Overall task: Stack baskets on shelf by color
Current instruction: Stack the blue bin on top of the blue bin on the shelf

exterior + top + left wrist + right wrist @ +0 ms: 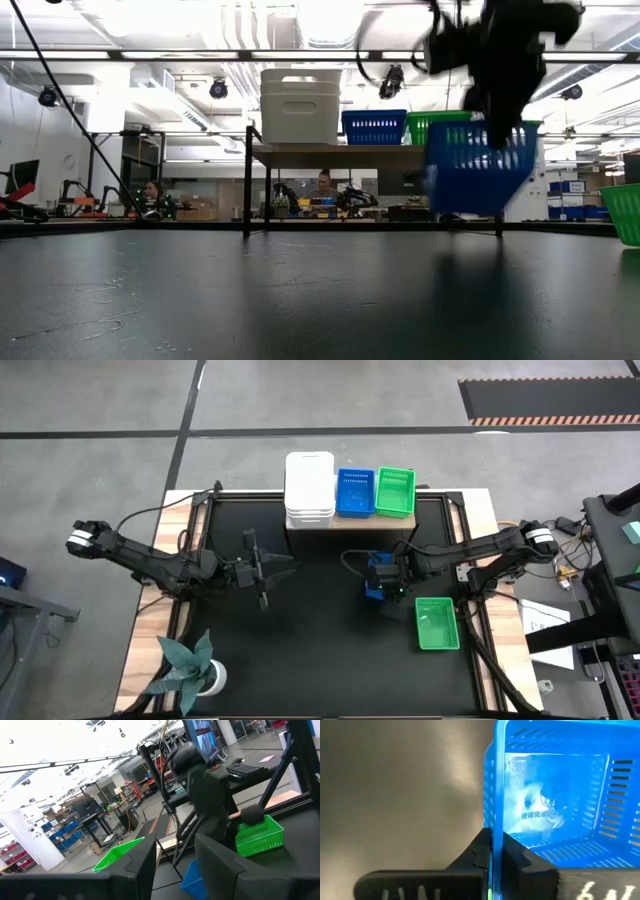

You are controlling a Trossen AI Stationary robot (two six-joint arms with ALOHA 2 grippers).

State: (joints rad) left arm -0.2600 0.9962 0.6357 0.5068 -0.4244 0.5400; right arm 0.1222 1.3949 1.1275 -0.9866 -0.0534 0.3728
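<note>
1. Before the shelf [345, 528], right gripper [383, 582] reaches in from the side, fingers pinching the wall of a blue basket [468, 168] held clear of the table [320, 650].
2. Left gripper [262, 572] waits level, off the shelf's left front corner, fingers spread.
3. On the shelf: white stack [309, 490], blue basket [354, 492], green basket [394, 492].

Black table [310, 650], shelf [400, 515], green basket [437, 624], potted plant [190, 668]

Baskets [348, 491] side by side on shelf [352, 517]
</note>
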